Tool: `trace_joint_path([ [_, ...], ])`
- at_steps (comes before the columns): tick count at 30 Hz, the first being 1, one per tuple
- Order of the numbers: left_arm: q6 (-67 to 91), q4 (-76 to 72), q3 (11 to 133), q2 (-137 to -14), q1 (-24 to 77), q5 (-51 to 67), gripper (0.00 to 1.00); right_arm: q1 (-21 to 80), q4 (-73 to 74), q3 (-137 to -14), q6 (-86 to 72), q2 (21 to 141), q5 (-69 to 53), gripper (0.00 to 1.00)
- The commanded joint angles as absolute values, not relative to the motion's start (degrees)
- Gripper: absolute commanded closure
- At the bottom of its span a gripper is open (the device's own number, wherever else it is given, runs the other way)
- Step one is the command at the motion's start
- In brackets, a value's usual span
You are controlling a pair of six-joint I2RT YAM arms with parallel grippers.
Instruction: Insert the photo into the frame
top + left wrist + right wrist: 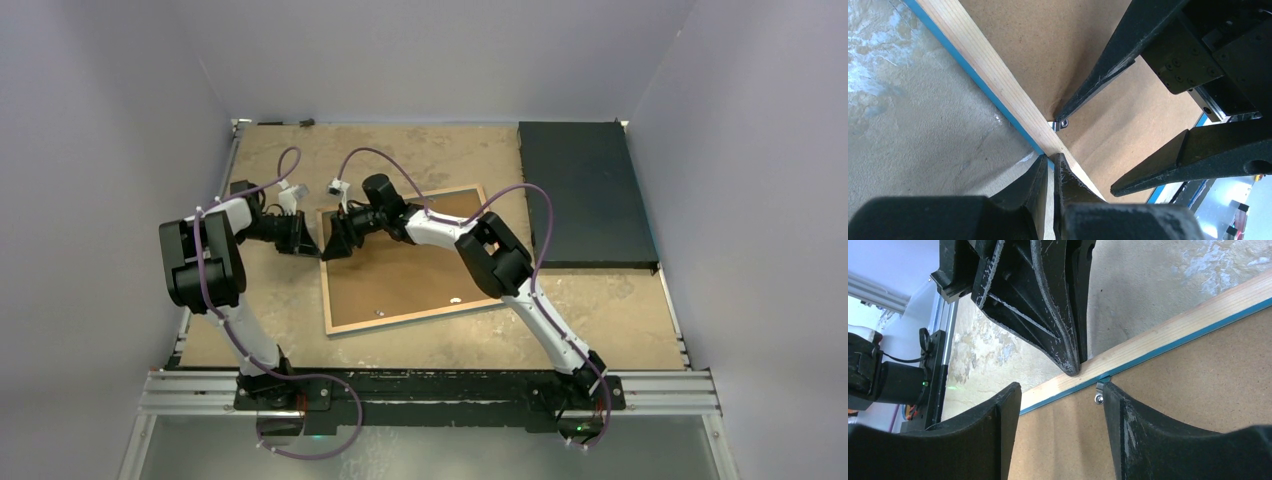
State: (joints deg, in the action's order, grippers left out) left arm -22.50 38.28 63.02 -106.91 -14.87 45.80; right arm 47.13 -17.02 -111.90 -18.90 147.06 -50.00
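1 metal clip (1099,397) beside right hand (1060,388), dark mat (585,195) apart.

Left arm (205,262) and right arm (535,310): white link shells, black joint housings. One purple cable (551,228) runs along each, fastened with white ties. Fingers (1048,315) black, tapered, ribbed, edges scuffed pale. Small black screws (1175,64) recessed in the housing.

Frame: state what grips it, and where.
The shut left pincer grips the frame at its wooden rim; the open right pincer touches a metal tab.
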Motion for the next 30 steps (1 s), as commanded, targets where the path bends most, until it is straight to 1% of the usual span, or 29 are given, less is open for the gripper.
trace_joint_path([
  [1,-24.85,37.18,62.93,-109.25,-14.66,38.76,0.99,49.79,-11.85,-112.61,-17.80,148.54,-55.69,0.37],
  [11,-24.65,37.18,63.19,-109.49,-14.69,38.91,1.00,51.25,-10.50,-113.29,-17.36,149.43,-59.94,0.40],
  [23,-24.38,36.43,63.09,-109.89,-14.72,38.85,1.00,52.34,-8.60,-113.33,-15.97,149.66,-61.30,0.42],
  [30,-24.45,36.17,62.90,-109.86,-14.70,38.67,1.00,53.27,-3.70,-116.89,-13.06,151.37,-62.27,0.43],
])
